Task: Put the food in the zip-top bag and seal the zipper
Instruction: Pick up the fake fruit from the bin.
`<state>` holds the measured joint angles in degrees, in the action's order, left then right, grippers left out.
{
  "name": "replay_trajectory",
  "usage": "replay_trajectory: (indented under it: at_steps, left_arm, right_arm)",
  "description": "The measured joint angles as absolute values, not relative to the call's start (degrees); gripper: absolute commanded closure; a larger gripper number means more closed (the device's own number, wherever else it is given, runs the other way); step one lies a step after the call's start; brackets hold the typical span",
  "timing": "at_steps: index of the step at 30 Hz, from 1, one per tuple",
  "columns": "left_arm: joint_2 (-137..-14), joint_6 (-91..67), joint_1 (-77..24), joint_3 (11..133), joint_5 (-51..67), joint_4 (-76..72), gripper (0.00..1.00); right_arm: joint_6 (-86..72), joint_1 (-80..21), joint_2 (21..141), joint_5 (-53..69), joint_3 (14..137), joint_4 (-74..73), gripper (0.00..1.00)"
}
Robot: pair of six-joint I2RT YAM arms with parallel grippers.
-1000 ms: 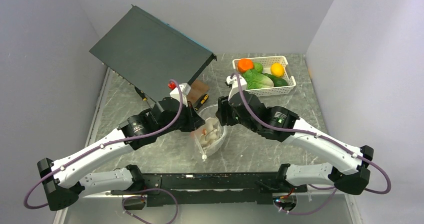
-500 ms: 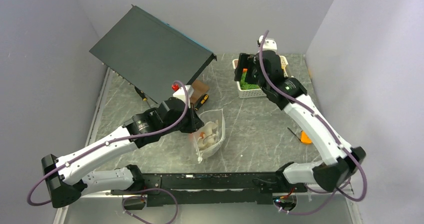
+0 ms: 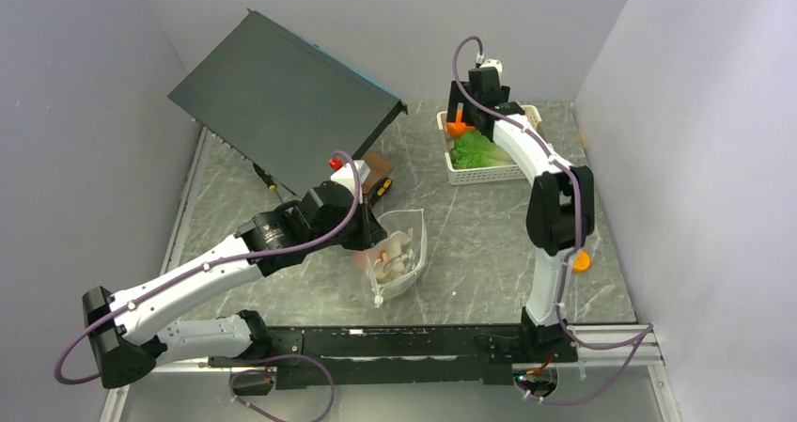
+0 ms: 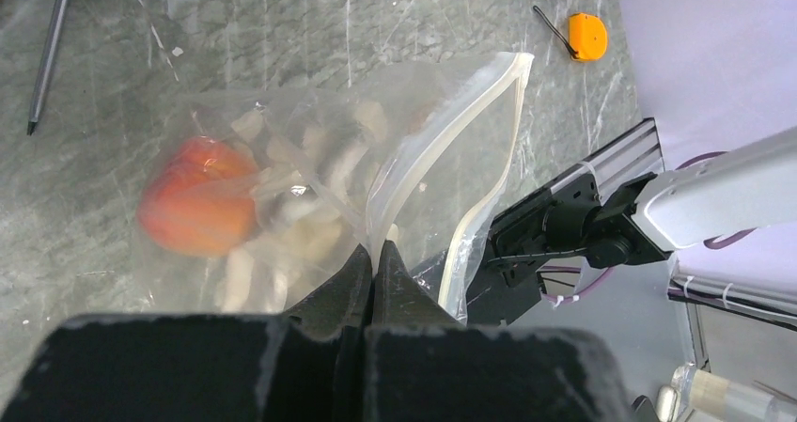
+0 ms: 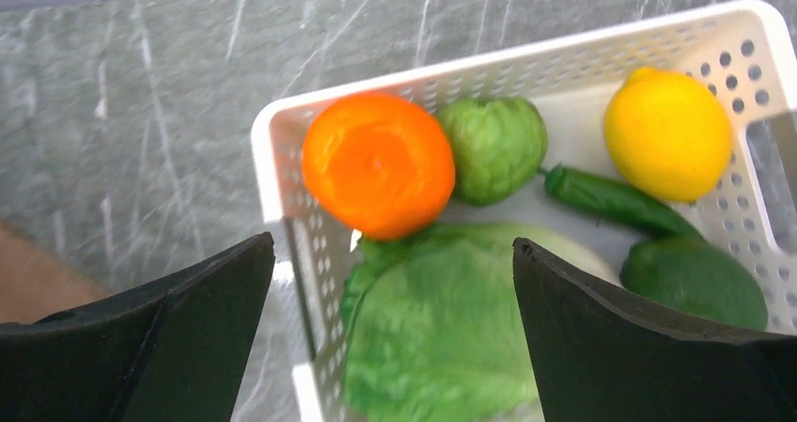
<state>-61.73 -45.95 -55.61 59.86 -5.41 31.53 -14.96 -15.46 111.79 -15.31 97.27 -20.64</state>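
Note:
The zip-top bag (image 3: 402, 253) stands mid-table with its mouth gaping; a peach (image 4: 195, 196) and pale beige pieces (image 4: 310, 225) lie inside. Its zipper (image 4: 449, 145) runs as a whitish strip along the mouth. My left gripper (image 4: 374, 253) is shut on the bag's wall near that edge. My right gripper (image 5: 392, 243) hangs open above the white basket (image 5: 564, 46), over the lettuce (image 5: 442, 328) and just short of the orange (image 5: 379, 164). A lemon (image 5: 667, 132), a round green piece (image 5: 493, 147) and a green pepper (image 5: 611, 199) also lie there.
A dark slab (image 3: 282, 98) leans at the back left, with a screwdriver (image 3: 266, 178) and a brown block (image 3: 374, 166) below it. An orange tape measure (image 3: 581, 260) lies at the right. Grey walls close in both sides.
My right arm has swung away from the bag to the basket at the back, and its jaws have opened wide. The left gripper has kept its hold on the bag.

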Motion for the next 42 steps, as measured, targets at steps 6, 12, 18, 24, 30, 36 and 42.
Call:
replay_trajectory:
  at_steps: [6,12,18,24,30,36,42]
  left_arm:
    - [-61.71,-45.10,-55.57,59.86,-5.48,31.59,1.00]
    - [-61.71,-44.14,-55.53,59.86,-5.87,31.62,1.00]
    - [-61.73,-43.16,-55.22,59.92,-5.93,31.99,1.00]
    - [-61.73,-43.09,-54.48,59.92,-5.91,32.01,1.00]
    - [-61.73,-43.11,-54.28,59.92,-5.89,32.01,1.00]
    - [-61.71,-43.16,-54.26,59.92,-5.87,32.01,1.00]
    - [-61.71,-43.38,-54.15,59.75,-5.87,31.97,1.00]
  right_arm:
    - [-12.75,-13.69,121.93,-12.93,107.00,-19.94,0.00]
    - [-11.31,-13.56,126.13,-9.69,111.37,-19.16,0.00]
    - [-10.22,-13.58,128.46,-9.50,111.59,-18.92,0.00]
    - [-9.39,-13.58,131.04,-10.17,111.92,-19.77,0.11]
    - [-9.28,-13.58,131.59,-10.11,112.01,-20.49,0.39]
    - [-9.17,-13.58,131.11,-9.93,112.14,-21.02,0.73]
    - [-9.45,-13.58,124.16,-8.62,109.38,-22.46,0.82]
